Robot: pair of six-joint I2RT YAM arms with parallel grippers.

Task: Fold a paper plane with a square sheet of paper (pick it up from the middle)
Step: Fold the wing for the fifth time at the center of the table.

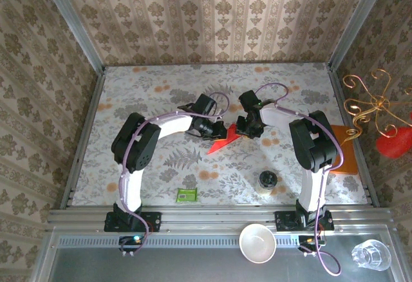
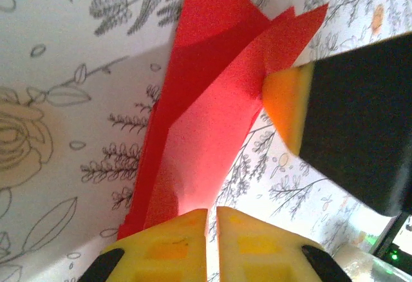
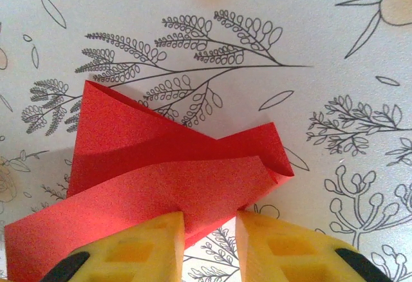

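The square sheet of paper (image 1: 222, 143) is bright red and creased into a pointed shape with raised flaps, lying mid-table between both grippers. In the left wrist view the paper (image 2: 212, 102) runs down under my left gripper (image 2: 212, 230), whose jaws stand shut with only a slit between them; no paper shows in the slit. My right gripper (image 3: 209, 237) stands open, one flap of the paper (image 3: 161, 166) reaching between its fingers. One of its fingers (image 2: 290, 102) touches the flap's edge. From above, the left gripper (image 1: 212, 129) and right gripper (image 1: 246, 129) face each other across the paper.
A small green packet (image 1: 187, 195) lies near the front, with a small jar (image 1: 268, 181) to its right. At the right edge of the table is an orange pad (image 1: 344, 156). A white cup (image 1: 257, 242) and a glass (image 1: 371, 254) stand on the front ledge.
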